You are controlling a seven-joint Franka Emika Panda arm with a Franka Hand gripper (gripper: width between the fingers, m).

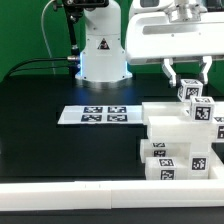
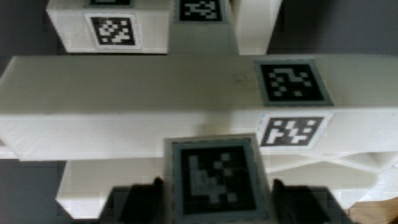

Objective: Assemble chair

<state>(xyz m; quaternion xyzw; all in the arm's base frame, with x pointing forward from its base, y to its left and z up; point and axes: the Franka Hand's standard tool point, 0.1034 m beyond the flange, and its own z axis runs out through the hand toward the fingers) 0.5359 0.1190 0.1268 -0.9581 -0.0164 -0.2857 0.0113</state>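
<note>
The chair (image 1: 176, 138) is a chunky stack of white blocks with black-and-white tags at the exterior view's lower right. My gripper (image 1: 188, 80) hangs just above its back right part, shut on a small white tagged piece (image 1: 191, 93). In the wrist view the gripper (image 2: 217, 206) has its dark fingers (image 2: 135, 202) on either side of that piece (image 2: 217, 168), whose tag faces the camera. Below it lies a wide white chair block (image 2: 143, 98) with two tags, and more tagged parts (image 2: 114, 30) lie beyond. Whether the held piece touches the chair is hidden.
The marker board (image 1: 95, 115) lies flat on the black table (image 1: 40, 120), to the exterior view's left of the chair. The arm's white base (image 1: 103, 50) stands at the back. A white rail (image 1: 70, 198) runs along the front edge.
</note>
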